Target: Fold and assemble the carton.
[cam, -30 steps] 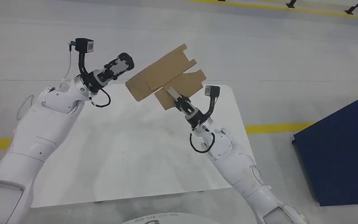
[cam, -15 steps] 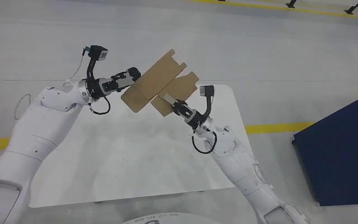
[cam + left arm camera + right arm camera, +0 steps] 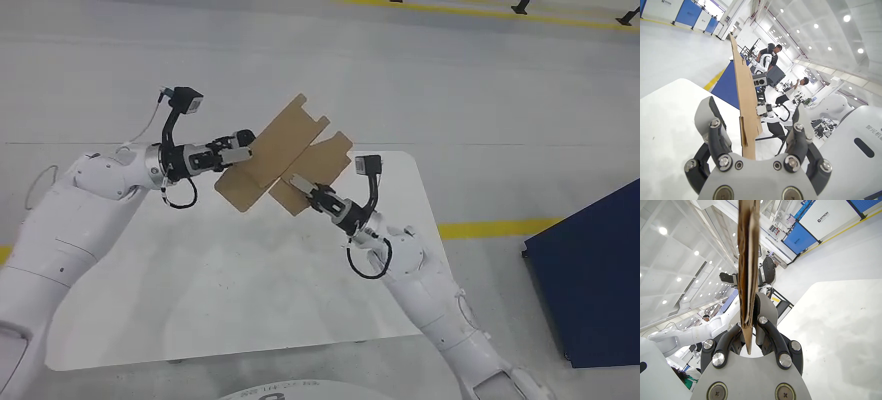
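Observation:
A flattened brown carton (image 3: 285, 150) hangs tilted in the air over the far edge of the white table (image 3: 220, 290). My right gripper (image 3: 300, 185) is shut on its lower edge; the right wrist view shows the carton (image 3: 748, 266) edge-on, pinched in my right gripper (image 3: 748, 315). My left gripper (image 3: 246, 146) sits at the carton's left side. It stands open in the left wrist view, where my left gripper (image 3: 755, 111) straddles the carton's edge (image 3: 745, 91) with both fingers (image 3: 712, 111) apart from the board.
A blue panel (image 3: 600, 270) stands on the floor to the right of the table. A yellow floor line (image 3: 490, 228) runs behind the table's right corner. The tabletop below the carton is bare.
The left arm has swung in toward the carton, and its open gripper now straddles the carton's left edge. The right arm has carried the carton slightly left and lower.

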Motion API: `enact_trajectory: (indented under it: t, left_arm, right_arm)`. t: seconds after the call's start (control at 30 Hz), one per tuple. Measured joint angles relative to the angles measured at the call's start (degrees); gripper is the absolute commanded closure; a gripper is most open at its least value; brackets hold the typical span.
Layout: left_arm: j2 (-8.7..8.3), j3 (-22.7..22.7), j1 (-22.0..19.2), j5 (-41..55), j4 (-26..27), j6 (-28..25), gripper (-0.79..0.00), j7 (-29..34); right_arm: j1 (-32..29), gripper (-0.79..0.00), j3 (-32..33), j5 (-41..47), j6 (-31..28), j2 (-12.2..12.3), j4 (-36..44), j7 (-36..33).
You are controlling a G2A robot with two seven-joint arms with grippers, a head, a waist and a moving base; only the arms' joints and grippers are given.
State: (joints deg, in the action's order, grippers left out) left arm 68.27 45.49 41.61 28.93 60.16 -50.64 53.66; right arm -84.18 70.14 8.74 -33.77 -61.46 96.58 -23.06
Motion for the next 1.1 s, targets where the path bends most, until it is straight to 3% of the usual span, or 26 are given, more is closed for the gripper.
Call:
enact_trajectory:
  t: [0.17, 0.27, 0.3, 0.43, 0.73, 0.87, 1.1]
  left_arm:
    - [-0.69, -0.89, 0.12, 0.02, 0.37, -1.75, -0.751, -1.74]
    - [-1.12, -1.69, 0.26, 0.27, 0.99, -2.29, -0.714, -2.3]
    - [-1.26, -2.03, 0.27, 0.27, 1.24, -2.29, -0.674, -2.31]
    - [-1.94, -3.64, 0.01, 0.43, 2.21, -2.35, -0.385, -2.35]
    - [-3.65, -6.58, -1.11, 0.79, 2.92, -3.36, -0.228, -3.37]
    - [-4.23, -8.05, -1.72, 0.73, 2.95, -3.87, -0.018, -3.87]
    - [-5.03, -10.72, -2.93, 1.11, 2.92, -4.99, 0.0, -4.99]
  right_arm:
    - [-0.41, 0.0, 0.92, 5.84, -2.91, -0.12, -0.75, -0.64]
    - [-0.25, 0.0, 1.23, 7.41, -3.24, -0.15, -1.19, -1.78]
    - [-0.2, 0.0, 1.3, 7.55, -3.2, -0.16, -1.26, -1.97]
    - [-0.13, 0.0, 1.33, 7.03, -2.68, -0.33, -1.27, -1.67]
    - [0.02, 0.0, 1.46, 7.3, -1.96, -0.65, -1.44, -1.67]
    - [0.09, 0.0, 1.53, 7.67, -1.79, -0.78, -1.51, -1.87]
    - [0.09, 0.0, 1.75, 8.37, -1.79, -1.0, -1.66, -2.03]
